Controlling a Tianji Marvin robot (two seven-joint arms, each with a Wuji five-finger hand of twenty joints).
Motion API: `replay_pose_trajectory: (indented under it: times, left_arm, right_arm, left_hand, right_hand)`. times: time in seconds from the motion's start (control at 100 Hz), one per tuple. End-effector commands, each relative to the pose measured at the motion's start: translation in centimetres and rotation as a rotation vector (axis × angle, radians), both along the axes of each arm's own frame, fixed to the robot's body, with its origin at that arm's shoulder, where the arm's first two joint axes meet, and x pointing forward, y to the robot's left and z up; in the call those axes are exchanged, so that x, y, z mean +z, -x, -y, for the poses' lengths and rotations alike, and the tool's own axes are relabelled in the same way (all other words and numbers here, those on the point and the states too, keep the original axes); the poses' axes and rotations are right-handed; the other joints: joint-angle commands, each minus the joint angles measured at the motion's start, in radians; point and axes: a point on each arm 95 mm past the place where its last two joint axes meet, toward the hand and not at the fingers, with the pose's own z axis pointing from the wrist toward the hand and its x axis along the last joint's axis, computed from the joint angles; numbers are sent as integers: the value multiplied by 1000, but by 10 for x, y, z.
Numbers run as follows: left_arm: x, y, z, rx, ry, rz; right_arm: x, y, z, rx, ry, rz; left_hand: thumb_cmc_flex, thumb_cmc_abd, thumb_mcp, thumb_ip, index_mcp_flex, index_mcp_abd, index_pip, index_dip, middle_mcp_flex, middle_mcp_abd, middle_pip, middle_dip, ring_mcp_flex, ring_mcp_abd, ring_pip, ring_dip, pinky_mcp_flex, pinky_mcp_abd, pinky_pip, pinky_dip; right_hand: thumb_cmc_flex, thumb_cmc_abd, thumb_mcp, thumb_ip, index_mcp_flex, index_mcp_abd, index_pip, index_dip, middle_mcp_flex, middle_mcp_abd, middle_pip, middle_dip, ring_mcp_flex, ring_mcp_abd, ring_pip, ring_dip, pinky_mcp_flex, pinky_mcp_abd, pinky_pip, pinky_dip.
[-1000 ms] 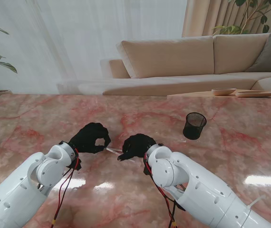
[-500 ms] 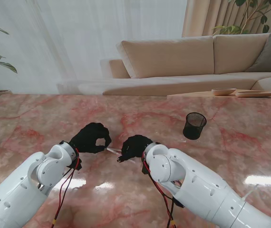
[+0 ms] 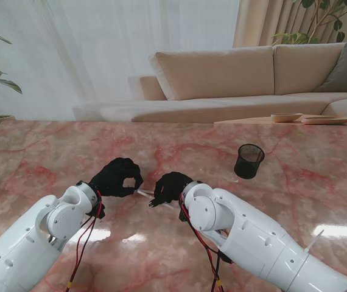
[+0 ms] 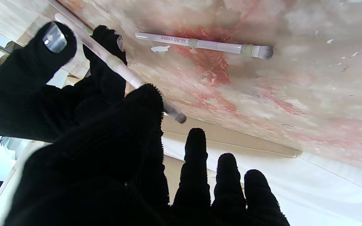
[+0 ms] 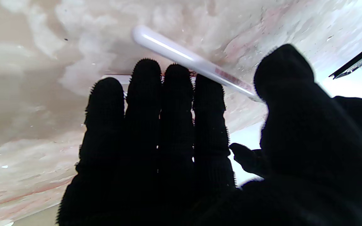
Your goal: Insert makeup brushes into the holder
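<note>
Both hands meet over one brush, mid-table, with the holder off to your right.

On the marble table (image 3: 33, 152), the black mesh holder (image 3: 249, 160) stands well apart from your hands, so a carry lies ahead. Your left hand (image 3: 117, 177) pinches one brush (image 4: 112, 62) between thumb and forefinger, other fingers loose. Your right hand (image 3: 172, 187) keeps its fingers together beside that brush's handle; whether it grips, you cannot tell. A second brush (image 4: 206, 45) lies flat on the table, untouched.

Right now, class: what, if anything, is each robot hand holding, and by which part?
The left robot hand pinches a makeup brush near its bristle end, between thumb and fingers. Whether the right robot hand grips the brush cannot be told.
</note>
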Motion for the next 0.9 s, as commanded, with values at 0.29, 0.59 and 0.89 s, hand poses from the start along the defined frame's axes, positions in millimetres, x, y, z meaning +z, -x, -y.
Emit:
replay_pose_trajectory:
  times: [0.29,0.59,0.89]
  left_arm:
    - [-2,3,3,-2,0,-10]
    - [-2,3,3,-1,3,-10]
    - [-2,4,2,0,0,-11]
  right_arm:
    - [-4,0,-5,3,-4,-25]
    - [-9,-1,-6,9,15,-34]
    - [-12,-2,-8,-5,1,-33]
  left_hand:
    - [41,53,-34,-21,59,-60,107,44,19,5,-2,13,-1,22,30,8,-6,-14,-12,0]
    - [42,54,-36,-22,58,-58,109,44,20,5,-1,13,1,22,31,8,-6,-14,-11,0]
    - [42,55,-37,-22,57,-59,109,44,19,6,-2,13,0,23,31,8,-6,-14,-11,-1]
  right_hand:
    - [84,-34,-34,-60,23,-49,149,-108,77,-8,19,24,76,-8,45,35,36,-2,78,33]
    - [111,-63,0,-59,-4,-62,207,-136,78,-13,24,38,77,-13,55,44,35,-3,82,33]
    - [107,-55,44,-59,38,-100,297,-177,138,-25,42,66,112,-12,88,63,54,1,116,47]
